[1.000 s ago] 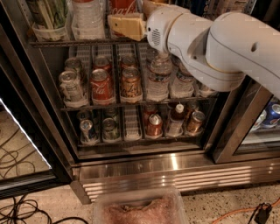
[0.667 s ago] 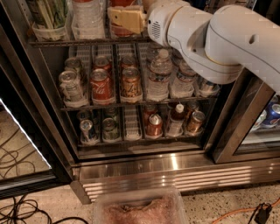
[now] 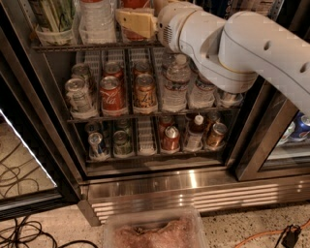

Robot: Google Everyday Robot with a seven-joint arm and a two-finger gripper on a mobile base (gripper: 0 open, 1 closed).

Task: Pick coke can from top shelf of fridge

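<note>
Gripper [image 3: 136, 23] is at the top shelf [image 3: 72, 47] of the fridge [image 3: 145, 180], at the upper edge of the view, on the end of the white arm [image 3: 242, 48] that reaches in from the right. The jaws are spread.

The coke can [image 3: 133, 4] stands on the top shelf directly behind the gripper. It is largely covered, with red showing above and below the gripper. Whether the two touch cannot be told.

To its left on the same shelf stand clear tubs [image 3: 97, 22].

On the rack below, a second red cola can [image 3: 111, 94] stands in a lane tray, with a silver can [image 3: 77, 94] to its left and a brown-gold can [image 3: 145, 92] to its right. Water bottles [image 3: 177, 87] stand further right.

A ribbed grille [image 3: 193, 196] runs along the fridge base.
</note>
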